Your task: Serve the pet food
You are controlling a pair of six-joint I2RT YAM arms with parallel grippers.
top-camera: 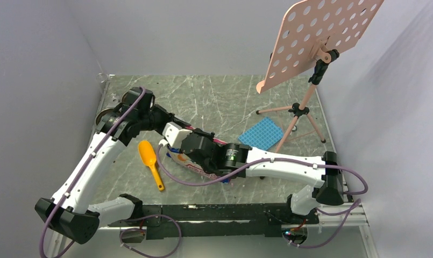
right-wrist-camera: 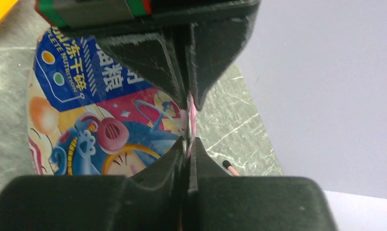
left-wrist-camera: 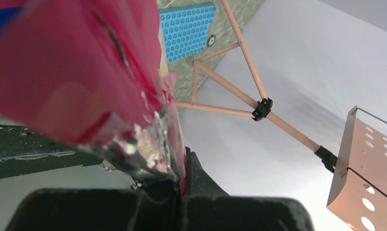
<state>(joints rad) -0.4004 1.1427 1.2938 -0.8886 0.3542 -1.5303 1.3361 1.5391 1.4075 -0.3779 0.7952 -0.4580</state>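
The glossy pink cartoon-printed pouch (top-camera: 191,164) lies near the table's middle, between my two wrists. My left gripper (top-camera: 174,141) is shut on the pouch's torn silver-lined edge (left-wrist-camera: 148,144), and its pink side (left-wrist-camera: 61,72) fills the left wrist view. My right gripper (top-camera: 189,148) is shut on a thin pink edge of the pouch (right-wrist-camera: 100,125); its tips (right-wrist-camera: 188,129) meet the left gripper's black fingers (right-wrist-camera: 148,57) coming from the top of that view. No kibble shows. The orange-yellow scoop (top-camera: 150,163) lies on the table left of the pouch.
A blue studded mat (top-camera: 261,134) lies right of centre, also seen in the left wrist view (left-wrist-camera: 186,31). A pink perforated stand on a tripod (top-camera: 297,110) occupies the back right. A steel bowl rim (top-camera: 104,114) shows behind the left arm at far left. White walls enclose the table.
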